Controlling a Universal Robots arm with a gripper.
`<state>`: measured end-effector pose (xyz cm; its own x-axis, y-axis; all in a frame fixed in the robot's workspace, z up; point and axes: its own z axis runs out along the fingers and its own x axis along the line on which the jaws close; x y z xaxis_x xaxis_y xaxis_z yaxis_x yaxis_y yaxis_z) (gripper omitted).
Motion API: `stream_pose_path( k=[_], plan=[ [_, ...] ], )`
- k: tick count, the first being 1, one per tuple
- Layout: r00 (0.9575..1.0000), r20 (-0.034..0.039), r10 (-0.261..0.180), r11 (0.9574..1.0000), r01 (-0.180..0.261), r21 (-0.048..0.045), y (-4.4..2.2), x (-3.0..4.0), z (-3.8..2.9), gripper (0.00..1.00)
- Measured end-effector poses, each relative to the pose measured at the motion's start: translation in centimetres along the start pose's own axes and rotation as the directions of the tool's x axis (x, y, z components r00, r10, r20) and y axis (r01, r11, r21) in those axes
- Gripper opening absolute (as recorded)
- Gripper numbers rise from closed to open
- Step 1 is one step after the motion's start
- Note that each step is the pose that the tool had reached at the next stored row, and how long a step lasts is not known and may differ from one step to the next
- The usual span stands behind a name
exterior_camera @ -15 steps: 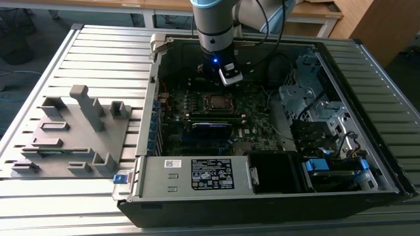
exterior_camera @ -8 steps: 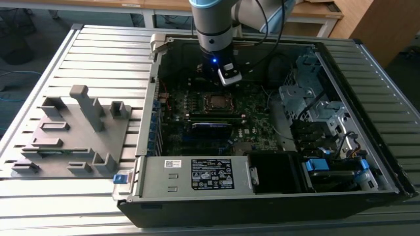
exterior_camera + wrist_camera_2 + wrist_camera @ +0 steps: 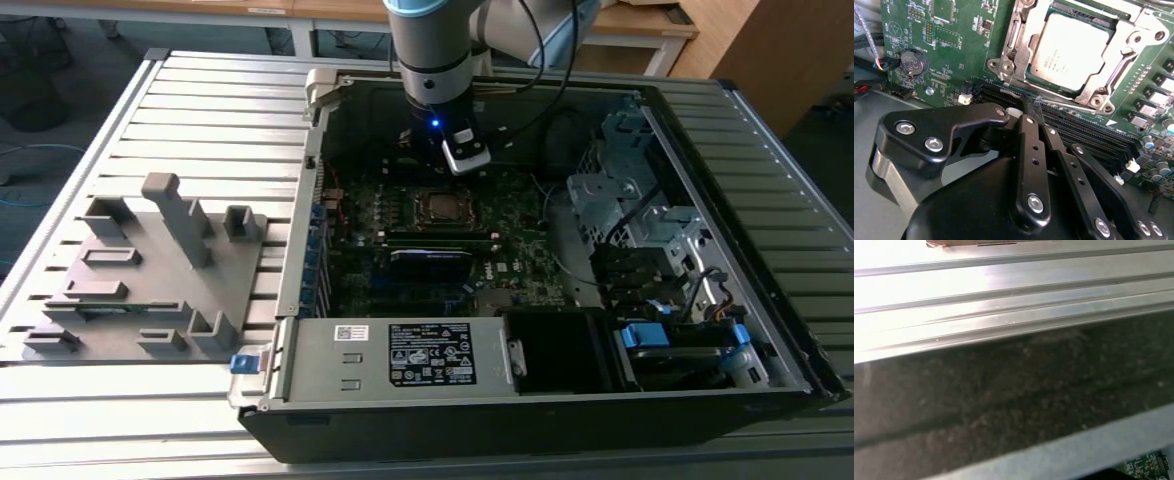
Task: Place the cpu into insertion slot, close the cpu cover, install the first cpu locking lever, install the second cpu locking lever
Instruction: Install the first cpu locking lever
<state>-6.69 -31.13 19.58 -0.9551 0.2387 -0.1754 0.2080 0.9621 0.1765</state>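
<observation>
In the second wrist view the cpu [image 3: 1071, 50] lies flat in the insertion slot [image 3: 1019, 55] on the green motherboard [image 3: 954, 35]. The silvery cpu cover [image 3: 1099, 87] lies down around the chip's edges. A thin metal lever [image 3: 1064, 106] runs along the socket edge nearest my gripper. My black gripper [image 3: 1028, 106] hangs a short way off that edge, its fingers [image 3: 1030, 150] drawn together with nothing between them. In the exterior view the gripper [image 3: 463, 160] hovers just behind the insertion slot [image 3: 441, 205], inside the open computer case.
The case walls [image 3: 310, 200] ring the motherboard. Long black memory slots [image 3: 1089, 132] lie right under the gripper. A drive cage [image 3: 627, 190] and cables stand at the exterior view's right. A grey fixture [image 3: 147, 270] sits at its left. The first wrist view looks along a metal case wall [image 3: 1014, 285].
</observation>
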Motion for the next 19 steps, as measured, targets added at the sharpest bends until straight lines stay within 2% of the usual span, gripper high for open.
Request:
stream_pose_path(
  k=[19],
  plan=[
    [1.0000,0.0017,0.000,1.0000,0.000,0.0066,0.05,-0.29,0.07,0.10]
  ],
)
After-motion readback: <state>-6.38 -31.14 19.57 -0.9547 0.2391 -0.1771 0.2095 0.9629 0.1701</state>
